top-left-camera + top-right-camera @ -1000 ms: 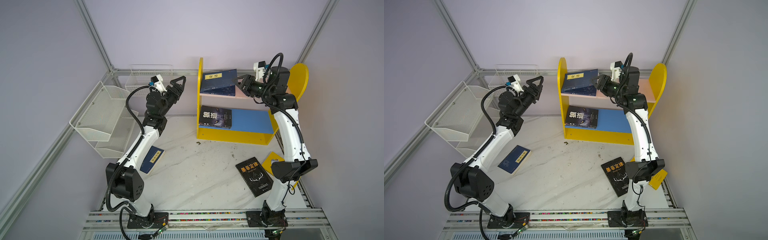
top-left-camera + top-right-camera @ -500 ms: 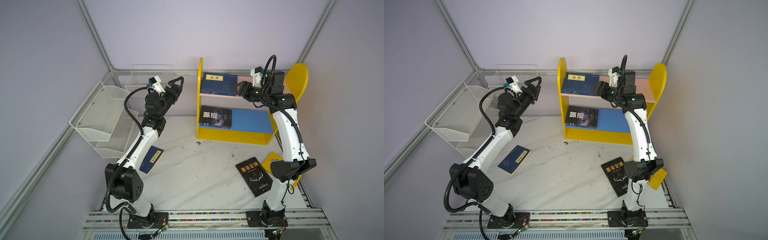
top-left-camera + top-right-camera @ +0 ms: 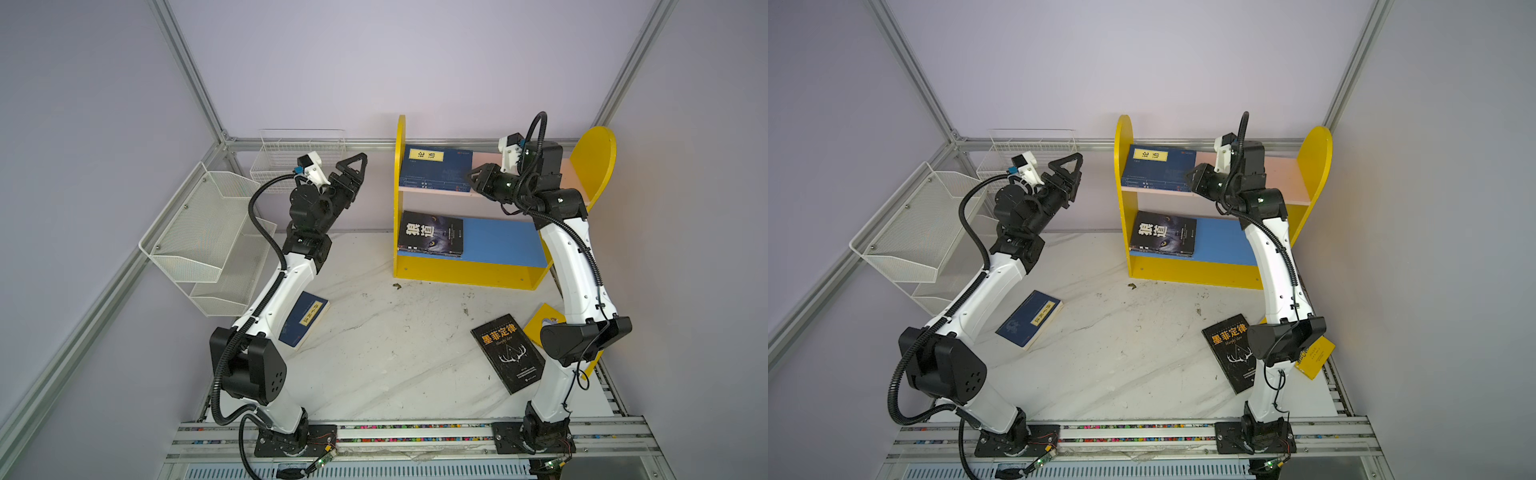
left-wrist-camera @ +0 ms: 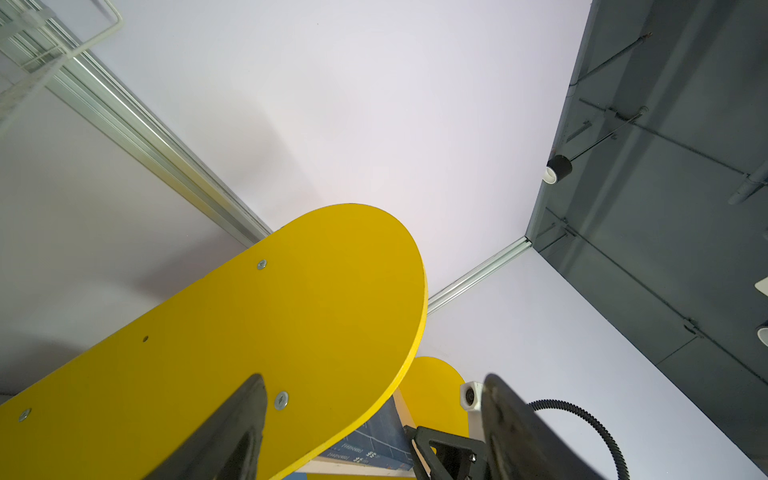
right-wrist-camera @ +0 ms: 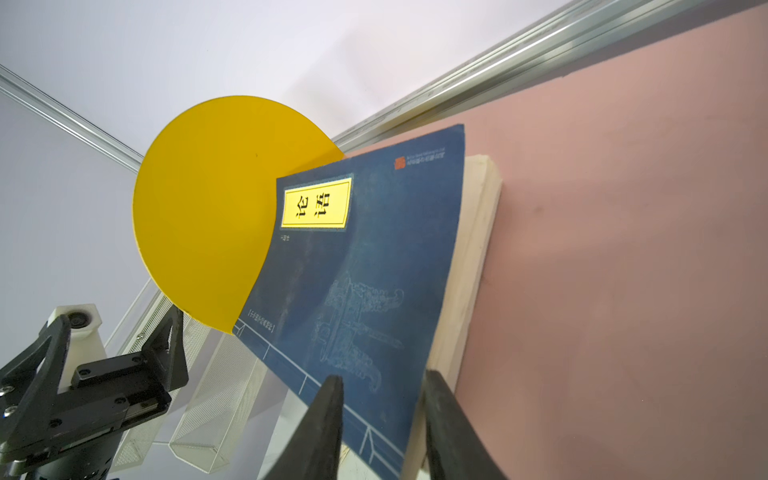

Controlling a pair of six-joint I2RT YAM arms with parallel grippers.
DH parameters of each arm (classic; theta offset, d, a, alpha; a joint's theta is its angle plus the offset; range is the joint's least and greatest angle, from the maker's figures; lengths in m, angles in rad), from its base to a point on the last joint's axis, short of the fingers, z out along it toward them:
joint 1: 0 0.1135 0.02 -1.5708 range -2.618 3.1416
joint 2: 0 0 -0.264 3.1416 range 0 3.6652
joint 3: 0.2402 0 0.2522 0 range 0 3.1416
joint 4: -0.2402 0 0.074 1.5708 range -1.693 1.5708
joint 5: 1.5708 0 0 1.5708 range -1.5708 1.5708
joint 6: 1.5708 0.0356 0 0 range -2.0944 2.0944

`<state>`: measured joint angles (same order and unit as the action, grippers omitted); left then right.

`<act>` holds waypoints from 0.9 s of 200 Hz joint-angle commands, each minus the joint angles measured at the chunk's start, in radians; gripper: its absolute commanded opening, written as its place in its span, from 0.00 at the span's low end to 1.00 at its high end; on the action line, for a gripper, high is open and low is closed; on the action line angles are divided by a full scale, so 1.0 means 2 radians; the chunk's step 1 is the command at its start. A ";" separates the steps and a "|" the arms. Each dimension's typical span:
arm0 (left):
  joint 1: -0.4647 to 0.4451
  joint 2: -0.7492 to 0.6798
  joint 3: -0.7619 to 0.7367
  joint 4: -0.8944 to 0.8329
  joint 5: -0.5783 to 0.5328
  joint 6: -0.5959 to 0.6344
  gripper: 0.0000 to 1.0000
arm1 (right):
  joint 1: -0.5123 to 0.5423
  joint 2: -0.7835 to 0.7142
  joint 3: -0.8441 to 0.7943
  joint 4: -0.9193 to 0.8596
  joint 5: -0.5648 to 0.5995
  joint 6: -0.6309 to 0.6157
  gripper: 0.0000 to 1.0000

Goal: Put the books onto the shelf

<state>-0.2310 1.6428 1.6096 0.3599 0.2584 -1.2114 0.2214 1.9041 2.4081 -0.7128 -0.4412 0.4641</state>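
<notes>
The navy paperback [image 5: 365, 270] lies on the shelf's pink upper board [image 5: 623, 249]. Our right hand [image 5: 382, 376] straddles its near corner, jaws set narrow; pinching or not, we cannot tell. The left hand [image 3: 353, 164] hangs spread. Light, floppy book: we'd grip the whole page block.

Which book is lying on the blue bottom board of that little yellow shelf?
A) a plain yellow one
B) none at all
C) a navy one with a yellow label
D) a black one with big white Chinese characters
D: in a top view the black book lies flat on the blue lower board of the shelf, while the navy book sits on the pink upper board.
</notes>
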 commanded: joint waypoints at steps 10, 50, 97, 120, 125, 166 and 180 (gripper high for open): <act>0.007 -0.019 -0.012 0.013 0.013 0.009 0.80 | 0.012 -0.004 -0.001 0.027 -0.006 0.002 0.37; 0.021 -0.075 -0.045 -0.193 0.006 0.155 0.86 | 0.012 -0.071 -0.044 0.029 0.101 -0.035 0.56; 0.021 -0.136 -0.155 -0.469 -0.168 0.300 1.00 | 0.014 -0.261 -0.334 0.150 0.142 -0.039 0.79; 0.030 -0.123 -0.217 -0.484 -0.214 0.313 1.00 | 0.023 -0.346 -0.468 0.202 0.160 0.021 0.86; 0.034 -0.120 -0.229 -0.477 -0.208 0.311 0.99 | 0.027 -0.360 -0.495 0.219 0.158 0.031 0.89; 0.059 -0.003 -0.220 -0.464 -0.281 0.287 1.00 | 0.071 -0.387 -0.579 0.249 0.177 0.061 0.95; 0.070 0.037 -0.197 -0.463 -0.311 0.273 0.99 | 0.084 -0.386 -0.588 0.256 0.183 0.063 0.95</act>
<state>-0.1196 1.6451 1.1591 -0.5663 -0.1997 -0.6605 0.3477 1.1275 1.2606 -0.2775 -0.1188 0.5503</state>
